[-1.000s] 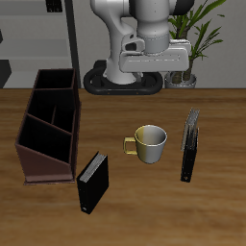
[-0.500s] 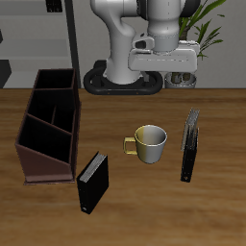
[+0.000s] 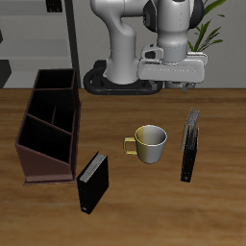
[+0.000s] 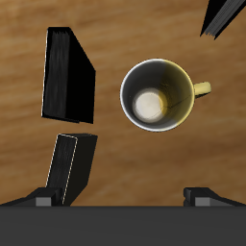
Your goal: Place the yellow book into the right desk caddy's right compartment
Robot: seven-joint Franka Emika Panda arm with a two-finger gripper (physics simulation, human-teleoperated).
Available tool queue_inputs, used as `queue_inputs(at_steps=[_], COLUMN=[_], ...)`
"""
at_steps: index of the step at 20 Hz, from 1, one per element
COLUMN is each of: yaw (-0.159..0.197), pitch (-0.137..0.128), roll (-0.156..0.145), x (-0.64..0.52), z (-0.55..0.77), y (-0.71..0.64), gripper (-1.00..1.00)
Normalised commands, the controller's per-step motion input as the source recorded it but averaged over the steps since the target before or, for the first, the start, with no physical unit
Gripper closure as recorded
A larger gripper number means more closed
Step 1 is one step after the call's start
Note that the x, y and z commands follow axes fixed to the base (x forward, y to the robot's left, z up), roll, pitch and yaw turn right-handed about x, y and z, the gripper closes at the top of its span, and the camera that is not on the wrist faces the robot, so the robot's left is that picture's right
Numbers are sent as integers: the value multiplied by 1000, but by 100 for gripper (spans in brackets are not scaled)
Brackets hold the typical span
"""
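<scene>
wooden tabletop filled the exterior frame, with a potted plant [image 3: 204, 34] at the upper right behind the arm. the gripper [image 3: 174, 85] hung high above the table at the frame's upper right, its fingers spread apart and holding nothing; the wrist view showed both fingertips [image 4: 38, 199] wide of each other.

the yellow book [image 3: 193, 123] stood on edge at the right of the exterior frame, touching or just behind a black book [image 3: 188, 159], beside the cream mug [image 3: 151, 143]. the right desk caddy [image 3: 46, 168] sat well apart at the frame's left, and the right compartment [image 3: 56, 85] was the right half of its middle section.

the step in hand looked like the approach to the book, with no grasp yet made. the next move probably called for lining up over the thin book's top edge, then descending without clipping its black neighbour.
</scene>
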Motion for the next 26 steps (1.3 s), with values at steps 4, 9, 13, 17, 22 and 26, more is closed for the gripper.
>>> queue_inputs(at_steps=[4,9,13,17,22,26], yaw=[-9,17,1,-7,4,-6], pitch=[45,14,34,31,3,31], roll=[-24,-4,29,22,24,27], x=[98,-66,-54,32,15,-2], z=[-304,-322,-241,-181,-120,-180], y=[169,316,288,220,79,168], gripper=[-100,-100,-100,-100,-100,-100])
